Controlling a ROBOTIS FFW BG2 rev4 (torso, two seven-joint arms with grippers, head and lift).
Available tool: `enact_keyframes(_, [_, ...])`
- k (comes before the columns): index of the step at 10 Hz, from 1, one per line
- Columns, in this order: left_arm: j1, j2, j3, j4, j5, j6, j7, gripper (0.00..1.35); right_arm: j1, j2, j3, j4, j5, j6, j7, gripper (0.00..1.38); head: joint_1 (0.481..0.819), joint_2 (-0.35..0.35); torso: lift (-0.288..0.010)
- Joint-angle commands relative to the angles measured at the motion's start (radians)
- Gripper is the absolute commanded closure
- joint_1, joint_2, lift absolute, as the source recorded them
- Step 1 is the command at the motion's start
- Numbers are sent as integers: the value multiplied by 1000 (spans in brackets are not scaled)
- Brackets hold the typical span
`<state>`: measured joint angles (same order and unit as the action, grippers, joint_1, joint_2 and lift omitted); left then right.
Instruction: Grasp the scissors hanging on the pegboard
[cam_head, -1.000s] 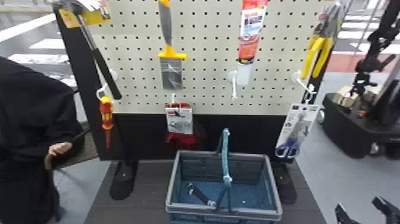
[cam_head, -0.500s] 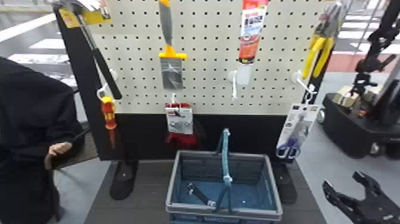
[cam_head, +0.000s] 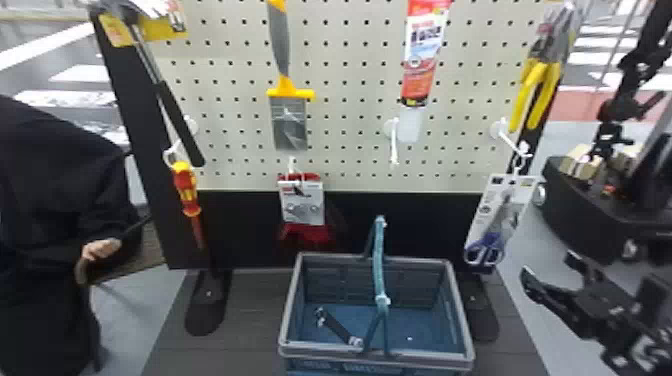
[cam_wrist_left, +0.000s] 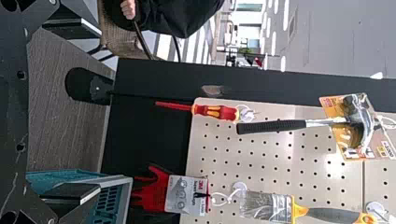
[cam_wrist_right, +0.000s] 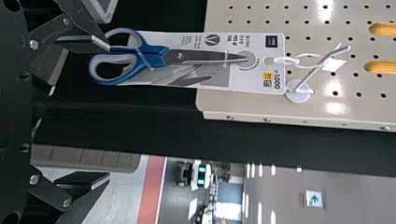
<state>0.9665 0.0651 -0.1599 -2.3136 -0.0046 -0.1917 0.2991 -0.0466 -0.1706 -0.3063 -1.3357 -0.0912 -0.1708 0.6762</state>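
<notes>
Right gripper (cam_head: 547, 272) has moved in level from the lower right corner since half a second ago. It is now nearer the scissors (cam_head: 492, 225), fingers spread wide, still apart from them. Scissors have blue-and-grey handles down and blades up, on a white card hung from a white hook (cam_head: 507, 137) at the pegboard's (cam_head: 350, 75) lower right corner. Yellow pliers (cam_head: 537, 95) hang just above. Blue basket (cam_head: 292, 300) sits on the table to their left.

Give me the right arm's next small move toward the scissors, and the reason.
Probably shift the right gripper up and to its left, fingers open: it sits below and right of the scissors, apart from them, and in the wrist view their blue handles line up with one finger, not the gap.
</notes>
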Motion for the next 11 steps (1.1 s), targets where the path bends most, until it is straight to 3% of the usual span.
enact_keyframes(1, [-10, 2, -3, 5, 3, 0, 0, 142, -71, -32, 39, 58, -19, 17, 14, 308, 549, 0, -100])
enact_keyframes(4, [-17, 2, -7, 15, 9, 2, 0, 142, -127, -60, 84, 83, -62, 56, 37, 312, 549, 0, -100])
enact_keyframes(7, [-34, 7, -13, 30, 17, -3, 0, 142, -206, -87, 205, 186, -120, 80, 57, 314, 549, 0, -100])
enact_keyframes(10, [-45, 7, -20, 44, 23, -8, 0, 142, -230, -93, 220, 188, -111, 77, 63, 332, 549, 0, -100])
enact_keyframes(11, [-45, 7, -20, 47, 25, -8, 0, 142, -236, -95, 220, 188, -105, 76, 68, 556, 549, 0, -100])
